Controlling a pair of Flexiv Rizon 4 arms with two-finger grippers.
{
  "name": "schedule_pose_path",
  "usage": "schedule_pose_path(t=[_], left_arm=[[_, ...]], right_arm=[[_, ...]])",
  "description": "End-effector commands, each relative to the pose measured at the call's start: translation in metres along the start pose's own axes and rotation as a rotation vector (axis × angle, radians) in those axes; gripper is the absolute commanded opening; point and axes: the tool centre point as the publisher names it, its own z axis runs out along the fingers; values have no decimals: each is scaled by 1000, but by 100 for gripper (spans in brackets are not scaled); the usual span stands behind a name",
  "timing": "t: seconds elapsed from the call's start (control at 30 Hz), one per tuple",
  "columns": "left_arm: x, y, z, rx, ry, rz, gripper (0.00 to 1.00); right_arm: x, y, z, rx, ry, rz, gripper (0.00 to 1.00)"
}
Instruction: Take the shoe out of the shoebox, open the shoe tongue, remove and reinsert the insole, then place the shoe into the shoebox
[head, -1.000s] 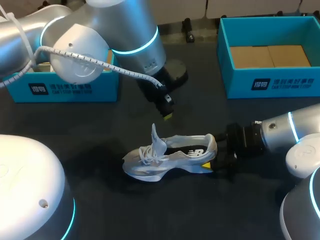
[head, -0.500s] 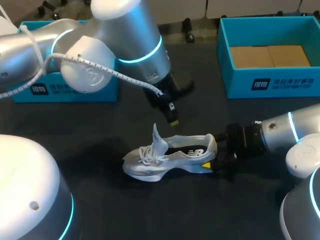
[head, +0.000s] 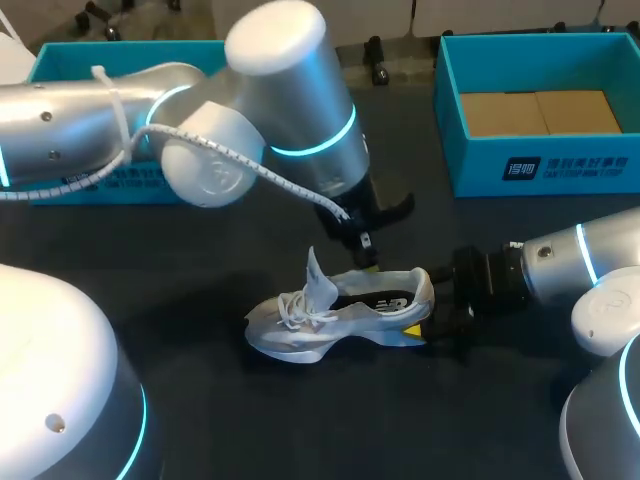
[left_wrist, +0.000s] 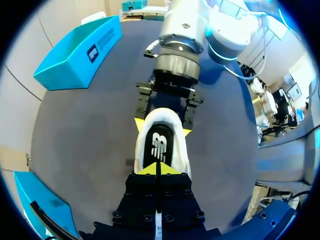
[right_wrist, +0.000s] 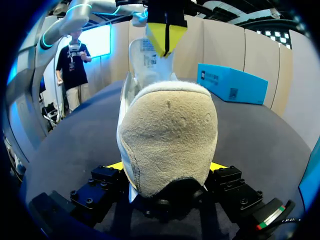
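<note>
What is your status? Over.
Left end effector shut, over black insole. Right end effector shut on heel of white-grey mesh sneaker. Sneaker upright on dark table, tongue raised. Nothing in the way.

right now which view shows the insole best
Left wrist view: it looks straight down into the shoe at the black insole. Head view shows only a dark sliver; right wrist view shows just the heel, hiding it.

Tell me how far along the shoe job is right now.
Done: the shoe is out, lying on the table, with its tongue standing up. In hand: the right gripper is shut on the heel, and the left gripper, tips together, hangs just above the insole. Left: the insole is not yet out, so pull it, refit it, then put the shoe in the shoebox.
</note>
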Motion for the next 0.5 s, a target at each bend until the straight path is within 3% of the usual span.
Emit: schedule_pose_path(t=[0.03, 0.5], left_arm=[[2, -4, 18, -5, 10, 23, 0], [6, 5, 43, -45, 75, 89, 0]], right_arm=[[1, -1, 7, 7, -1, 1, 0], [1, -1, 7, 7, -1, 1, 0]])
